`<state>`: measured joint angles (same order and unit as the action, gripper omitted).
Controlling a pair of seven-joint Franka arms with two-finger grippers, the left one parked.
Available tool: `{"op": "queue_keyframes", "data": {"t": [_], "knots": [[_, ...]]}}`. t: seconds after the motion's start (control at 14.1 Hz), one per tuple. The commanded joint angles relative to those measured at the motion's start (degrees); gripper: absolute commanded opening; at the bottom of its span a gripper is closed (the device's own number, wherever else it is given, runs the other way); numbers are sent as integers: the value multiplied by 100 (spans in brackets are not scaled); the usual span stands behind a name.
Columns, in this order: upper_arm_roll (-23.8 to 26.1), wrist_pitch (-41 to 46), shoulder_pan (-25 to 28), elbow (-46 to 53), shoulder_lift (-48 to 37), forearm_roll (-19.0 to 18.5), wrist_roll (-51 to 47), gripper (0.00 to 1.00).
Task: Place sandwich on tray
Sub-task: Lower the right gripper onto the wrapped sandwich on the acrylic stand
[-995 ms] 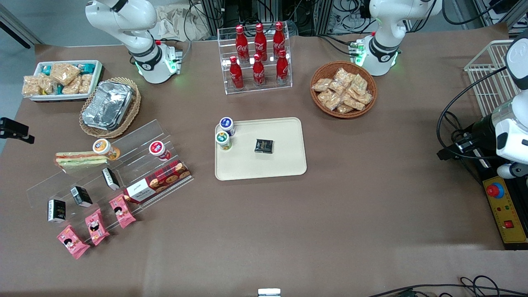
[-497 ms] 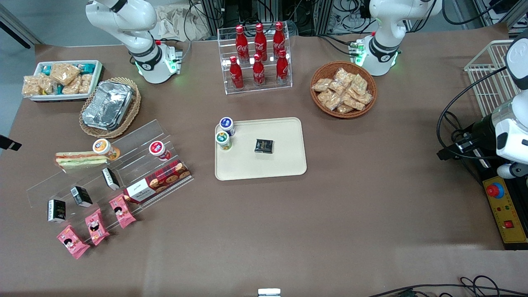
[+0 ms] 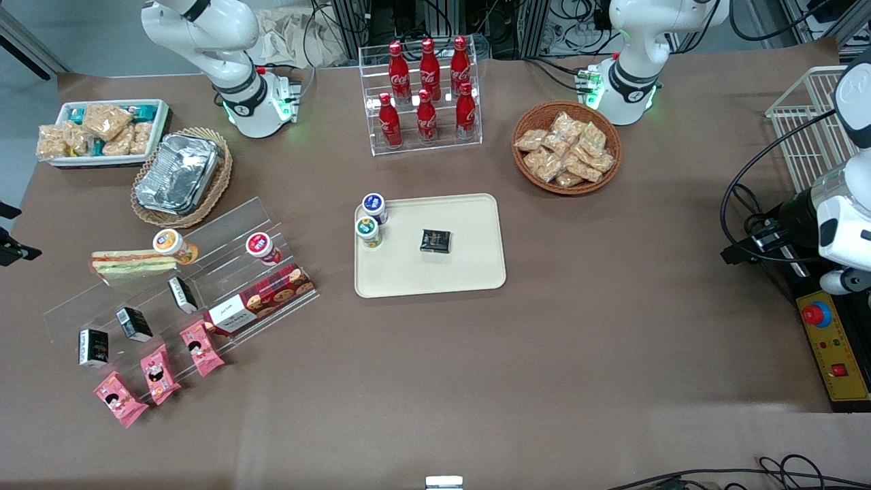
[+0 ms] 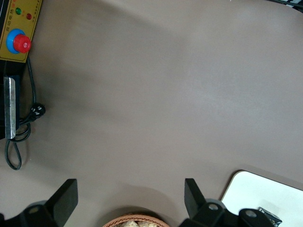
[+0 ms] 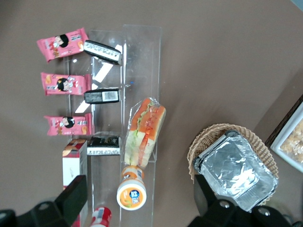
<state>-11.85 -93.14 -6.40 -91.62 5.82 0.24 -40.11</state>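
The sandwich (image 3: pixel 129 264), a clear-wrapped wedge with red and green filling, lies on the upper step of a clear acrylic rack (image 3: pixel 224 224) toward the working arm's end of the table. It also shows in the right wrist view (image 5: pixel 144 132). The cream-beige tray (image 3: pixel 442 272) lies mid-table; one corner of it shows in the left wrist view (image 4: pixel 251 187). My right gripper (image 5: pixel 137 198) hangs open and empty high above the rack, with an orange-lidded bottle (image 5: pixel 131 194) below the gap between its fingers. In the front view only a black bit of it (image 3: pixel 13 253) shows at the frame edge.
On the tray stand two small bottles (image 3: pixel 371 221) and a black packet (image 3: pixel 435 241). The rack also holds a red-lidded bottle (image 3: pixel 260 246), black packets (image 3: pixel 133 324), a cookie box (image 3: pixel 262 299) and pink packets (image 3: pixel 160 374). A wicker basket with foil containers (image 3: pixel 178 173) stands close by.
In the front view the black part of my gripper at the frame edge has turned but stayed at about the same place. Nothing on the table has moved.
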Motion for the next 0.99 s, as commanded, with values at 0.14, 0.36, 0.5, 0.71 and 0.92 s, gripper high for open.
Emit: {"op": "queue_keyframes", "data": {"t": [0.14, 0.36, 0.5, 0.71, 0.92], "knots": [[-19, -659, -37, -197, 138, -156, -532, 100], [-19, -1020, -46, -566, 112, -156, -1209, 100], [-28, -1380, -54, -1005, -19, -156, -1489, 100], [-37, -1978, -54, -1752, -309, -147, -1868, 100], [-28, -2304, -54, -2105, -363, -95, -2141, 100]]}}
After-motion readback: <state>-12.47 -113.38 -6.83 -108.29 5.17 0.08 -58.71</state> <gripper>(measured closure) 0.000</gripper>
